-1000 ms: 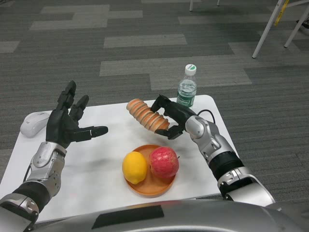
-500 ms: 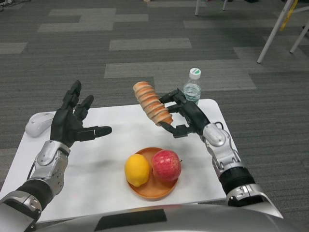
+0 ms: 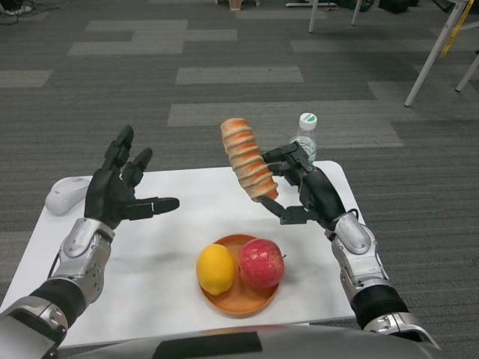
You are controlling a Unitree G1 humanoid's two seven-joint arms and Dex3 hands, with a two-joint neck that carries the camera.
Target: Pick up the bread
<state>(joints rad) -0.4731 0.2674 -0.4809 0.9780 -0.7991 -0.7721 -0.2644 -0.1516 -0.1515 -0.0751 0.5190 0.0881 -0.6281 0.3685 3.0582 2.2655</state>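
The bread [image 3: 248, 159], a long ridged brown-and-cream loaf, hangs tilted in the air above the table's back middle. My right hand [image 3: 305, 188] grips its lower end from the right side. My left hand [image 3: 118, 188] floats over the table's left part, palm inward, fingers spread, holding nothing.
An orange plate [image 3: 242, 298] near the front edge carries a lemon [image 3: 215, 269] and a red apple [image 3: 261, 263]. A water bottle [image 3: 304, 138] stands at the back right, just behind my right hand. A white mouse [image 3: 64, 196] lies at the back left corner of the white table [image 3: 157, 247].
My right hand has lifted the bread off the table and tipped it more upright. The view has also shifted a little. My left hand has held its pose.
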